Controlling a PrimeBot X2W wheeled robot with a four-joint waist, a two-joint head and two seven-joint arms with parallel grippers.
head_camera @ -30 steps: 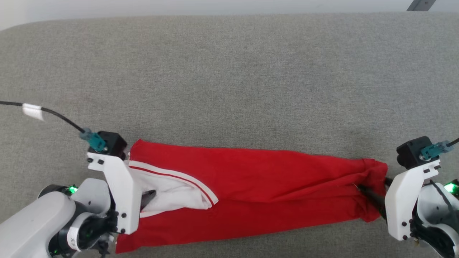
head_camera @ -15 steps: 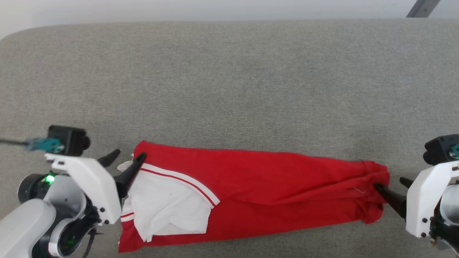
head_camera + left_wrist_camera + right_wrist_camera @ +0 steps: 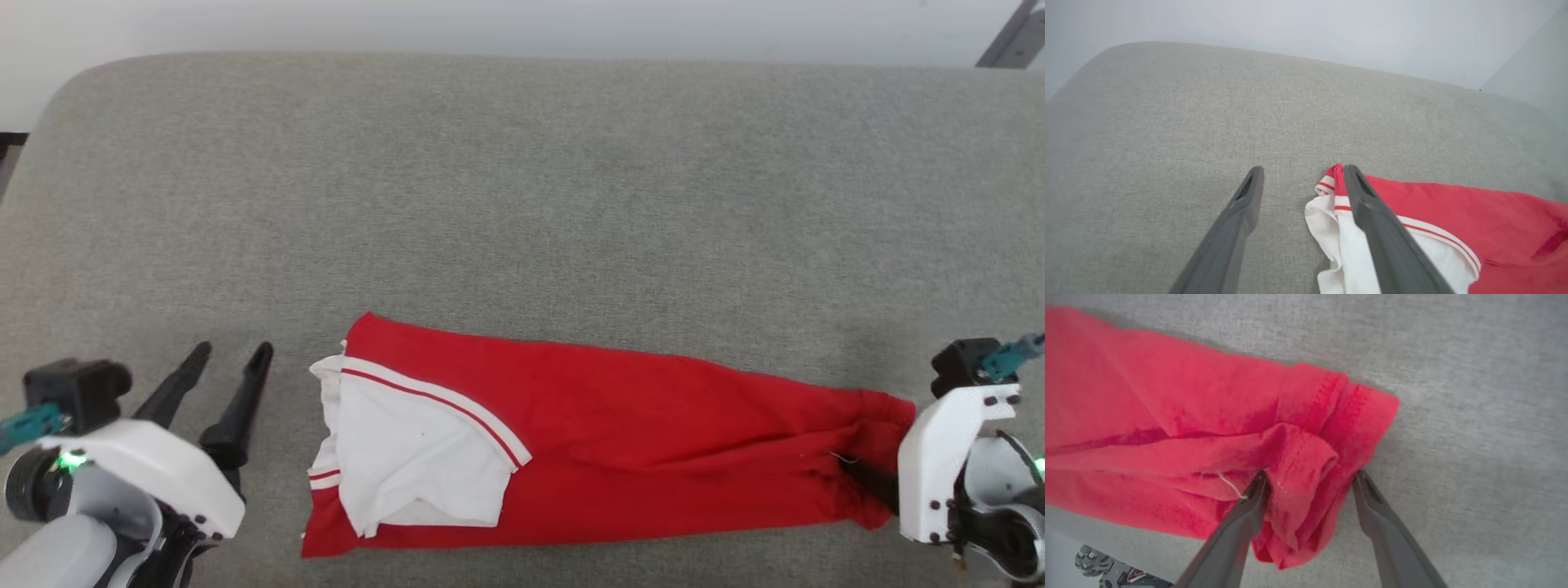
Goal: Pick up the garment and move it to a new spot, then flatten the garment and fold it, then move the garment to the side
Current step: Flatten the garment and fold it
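Observation:
The garment point(image 3: 637, 445) lies on the grey cushion as a long red band running left to right, with a white sleeve point(image 3: 416, 457) with red-striped trim folded over its left end. My left gripper point(image 3: 231, 351) stands open just left of that end, apart from the cloth. In the left wrist view the left gripper point(image 3: 1303, 170) has bare cushion between its fingers, and one finger point(image 3: 1372, 212) crosses in front of the sleeve's edge point(image 3: 1327, 185). My right gripper point(image 3: 1310, 475) is open at the right end. Its two fingers straddle the bunched red hem point(image 3: 1306, 457) without pinching it.
The grey cushion point(image 3: 522, 204) stretches wide behind the garment to a far edge against a pale wall point(image 3: 490, 24). Its far left corner point(image 3: 57, 98) is rounded. A grey metal strut point(image 3: 1008, 37) shows at the top right. Part of the robot's base point(image 3: 1106, 571) shows below the cushion's edge.
Both grippers have opened and let go of the garment. The left one has drawn back to the left, clear of the sleeve, which has dropped flat. The head camera has also shifted.

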